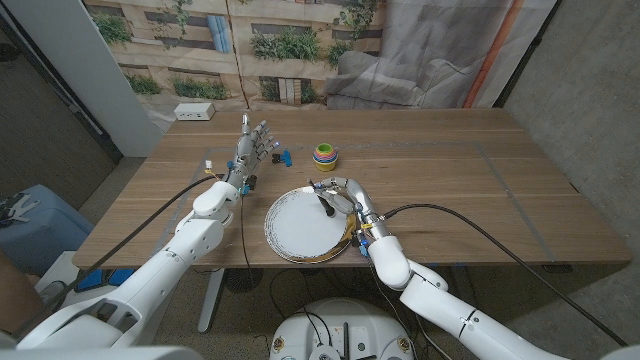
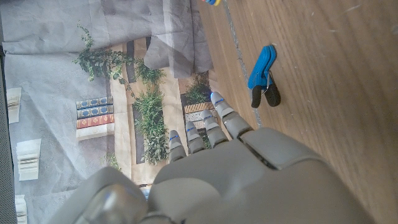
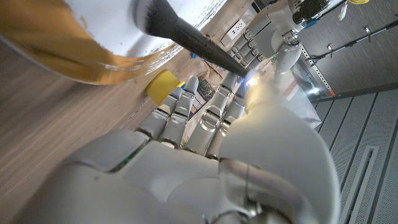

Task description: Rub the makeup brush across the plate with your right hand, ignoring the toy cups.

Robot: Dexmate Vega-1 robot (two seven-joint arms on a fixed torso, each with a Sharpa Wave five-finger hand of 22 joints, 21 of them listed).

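Observation:
A white plate with a gold rim (image 1: 285, 240) lies near the table's front edge. My right hand (image 1: 346, 196) is over its right side and holds a black makeup brush (image 1: 324, 203), whose bristles point down onto the plate's white face. In the right wrist view the brush (image 3: 186, 32) runs from my right hand's fingers (image 3: 186, 118) to dark bristles on the plate (image 3: 99, 15). My left hand (image 1: 254, 146) is raised left of the plate, behind it, with its fingers (image 2: 214, 124) apart and holding nothing.
Stacked colourful toy cups (image 1: 325, 155) stand behind the plate; a yellow cup (image 3: 163, 85) shows past my right fingers. A blue clip (image 1: 283, 155) (image 2: 262, 73) lies on the wood by my left hand. A white power strip (image 1: 194, 112) sits at the far left edge.

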